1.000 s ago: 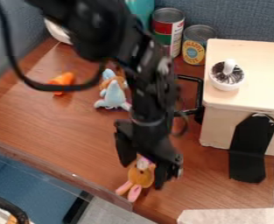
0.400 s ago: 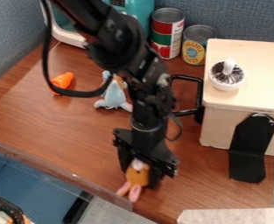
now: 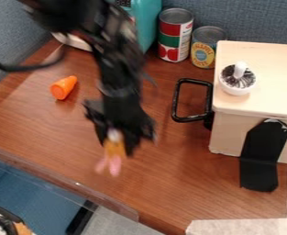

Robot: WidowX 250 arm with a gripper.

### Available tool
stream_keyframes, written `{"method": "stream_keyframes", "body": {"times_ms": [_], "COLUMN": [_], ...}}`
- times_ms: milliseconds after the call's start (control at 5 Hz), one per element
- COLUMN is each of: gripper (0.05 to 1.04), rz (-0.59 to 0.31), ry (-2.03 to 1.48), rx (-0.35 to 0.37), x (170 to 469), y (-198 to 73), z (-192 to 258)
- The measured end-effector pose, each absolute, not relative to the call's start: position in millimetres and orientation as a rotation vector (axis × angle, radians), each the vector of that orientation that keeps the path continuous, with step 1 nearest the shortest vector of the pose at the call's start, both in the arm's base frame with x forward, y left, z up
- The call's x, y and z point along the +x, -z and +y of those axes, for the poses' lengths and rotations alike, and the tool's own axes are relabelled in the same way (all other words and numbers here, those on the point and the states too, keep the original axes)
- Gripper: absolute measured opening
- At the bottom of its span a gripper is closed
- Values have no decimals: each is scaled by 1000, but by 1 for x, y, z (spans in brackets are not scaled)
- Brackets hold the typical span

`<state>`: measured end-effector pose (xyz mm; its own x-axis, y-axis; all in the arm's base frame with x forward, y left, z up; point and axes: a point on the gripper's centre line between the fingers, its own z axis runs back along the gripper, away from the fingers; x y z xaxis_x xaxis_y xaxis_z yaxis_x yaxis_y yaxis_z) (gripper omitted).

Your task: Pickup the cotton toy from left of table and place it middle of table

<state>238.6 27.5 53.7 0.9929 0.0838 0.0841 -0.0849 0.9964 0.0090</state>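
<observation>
The black two-finger gripper (image 3: 115,146) is pinching the small orange-and-pink cotton toy (image 3: 115,149) between its jaws (pink ends are dangling), hanging over the brown wood-grain table (image 3: 188,174).

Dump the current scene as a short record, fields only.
grip: hand closed on soft toy
toy look: orange-brown body, pink ends pointing down
toy height: can't tell from this angle
placing: not done, toy not released
left of arm in view: orange cone-shaped item on table
back: taller can beside shorter can
right: pale box, small white bowl on top
right of arm in view: black wire-like frame, near box
</observation>
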Motion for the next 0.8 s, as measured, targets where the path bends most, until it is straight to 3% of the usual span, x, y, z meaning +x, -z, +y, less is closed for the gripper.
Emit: {"method": "stream_keyframes", "body": {"times_ms": [200,400,800], "gripper": [544,544,544], "rz": [-137,-178,-159], "ry": [-265,-363,-475], "rx": [-8,1,81], "x": [250,270,303], "y": [-88,-104,-84], "z": [79,125,225]}}
